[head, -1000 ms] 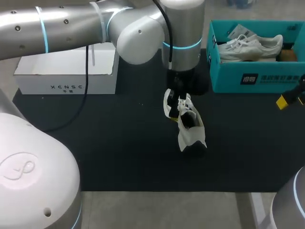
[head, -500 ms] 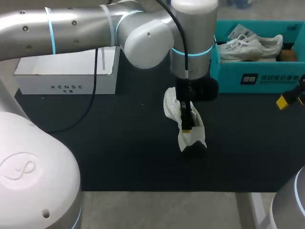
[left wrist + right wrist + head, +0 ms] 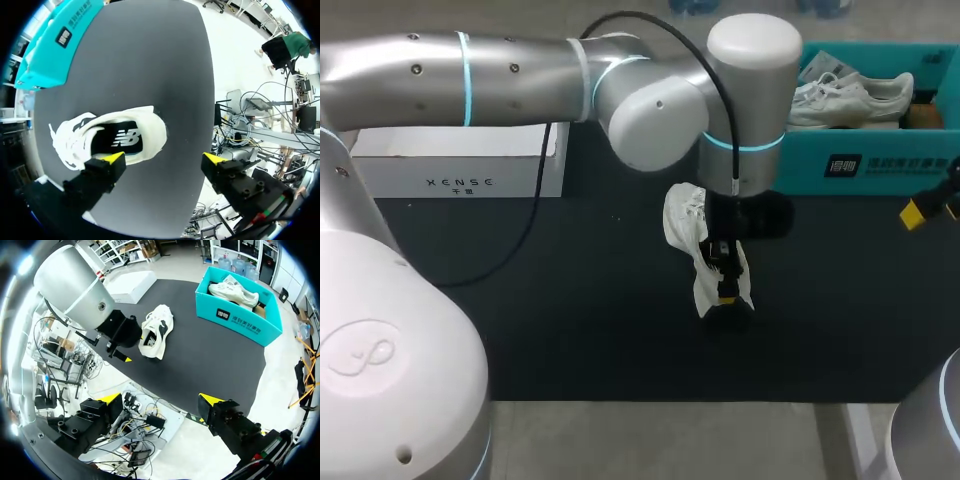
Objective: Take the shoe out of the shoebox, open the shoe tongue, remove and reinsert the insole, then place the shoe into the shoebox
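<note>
— What sits at our left gripper (image 3: 164, 158)?

— The shoe (image 3: 150, 131). It is white with a soft-looking upper, loose laces at one end and a rounded heel at the other. Its dark insole (image 3: 120, 140) shows through the opening and carries a white logo. It lies on the matte black table (image 3: 150, 60), just ahead of the jaws. They stand wide apart and hold nothing.

— Do we touch it?

— We cannot tell. One yellow-tipped finger overlaps the shoe's rim, and the other hangs over bare table. From above, our wrist hides part of the shoe.

— And our right gripper (image 3: 160, 399)?

— Its jaws are wide too, and empty, well apart from the shoe. Far ahead of them stands the teal cardboard shoebox (image 3: 240, 320), with a dark printed label on its wall and a second white shoe (image 3: 234, 291) inside. A flat white box (image 3: 131, 286) with small lettering lies beyond.
</note>
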### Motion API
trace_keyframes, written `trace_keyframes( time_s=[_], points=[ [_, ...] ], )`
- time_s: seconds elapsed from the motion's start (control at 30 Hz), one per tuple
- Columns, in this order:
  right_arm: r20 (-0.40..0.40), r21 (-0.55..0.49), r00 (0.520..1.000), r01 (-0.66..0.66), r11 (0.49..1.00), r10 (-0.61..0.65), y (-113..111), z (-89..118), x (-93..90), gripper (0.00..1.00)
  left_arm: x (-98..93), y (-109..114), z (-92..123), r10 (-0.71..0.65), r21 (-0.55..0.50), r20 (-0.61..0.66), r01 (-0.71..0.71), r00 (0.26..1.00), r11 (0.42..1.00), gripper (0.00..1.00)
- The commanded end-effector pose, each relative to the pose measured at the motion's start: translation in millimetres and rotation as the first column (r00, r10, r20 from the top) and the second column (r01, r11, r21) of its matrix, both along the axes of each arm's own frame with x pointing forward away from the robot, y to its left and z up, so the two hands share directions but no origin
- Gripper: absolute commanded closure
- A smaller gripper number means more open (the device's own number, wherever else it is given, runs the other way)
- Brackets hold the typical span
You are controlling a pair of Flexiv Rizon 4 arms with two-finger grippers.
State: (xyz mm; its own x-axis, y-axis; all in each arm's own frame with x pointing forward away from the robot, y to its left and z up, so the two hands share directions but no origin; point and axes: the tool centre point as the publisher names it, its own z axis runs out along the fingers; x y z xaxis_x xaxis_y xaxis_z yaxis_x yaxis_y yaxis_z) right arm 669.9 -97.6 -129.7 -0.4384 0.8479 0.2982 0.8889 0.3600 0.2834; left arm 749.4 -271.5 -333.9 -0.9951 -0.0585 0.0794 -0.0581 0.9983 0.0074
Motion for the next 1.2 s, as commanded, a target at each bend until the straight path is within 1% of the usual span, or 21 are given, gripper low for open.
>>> trace_keyframes(
  time_s=[0.03,0.2,0.33,0.37,0.43,0.47,0.63,1.0,1.2],
  points=[
    [-0.006,-0.003,1.000,-0.001,1.000,0.001,1,0,3.0,0.00,4.1,-10,-10,-0.002,0.005,-0.009,0.002,1.000,1.000,0.00],
    [-0.006,-0.003,1.000,-0.001,1.000,0.001,1,0,3.0,0.00,1.7,-16,-15,-0.005,0.014,-0.005,0.005,1.000,1.000,0.00],
    [-0.006,-0.003,1.000,-0.001,1.000,0.001,1,0,3.0,0.00,0.1,-17,-17,-0.004,0.024,0.006,0.004,1.000,1.000,0.00],
    [-0.006,-0.003,1.000,-0.001,1.000,0.001,1,0,3.0,0.00,-0.2,-17,-17,0.000,0.029,0.012,0.000,1.000,1.000,0.06],
    [-0.006,-0.003,1.000,-0.001,1.000,0.001,1,0,3.0,0.00,-0.9,-16,-17,0.002,0.027,0.017,-0.002,1.000,1.000,0.93],
    [-0.006,-0.003,1.000,-0.001,1.000,0.001,1,0,3.0,0.00,-1.0,-16,-17,0.008,0.032,0.025,-0.009,1.000,0.999,1.00],
    [-0.006,-0.003,1.000,-0.001,1.000,0.001,1,0,3.0,0.00,-2.5,-13,-18,0.025,0.026,0.032,-0.026,0.999,0.999,1.00],
    [-0.006,-0.003,1.000,-0.001,1.000,0.001,1,0,3.0,0.00,0.4,-12,-30,0.041,0.024,-0.007,-0.040,0.999,0.999,1.00],
    [-0.006,-0.003,1.000,-0.001,1.000,0.001,1,0,3.0,0.00,0.7,-13,-31,0.028,0.020,-0.012,-0.028,1.000,0.999,1.00]
  ],
)
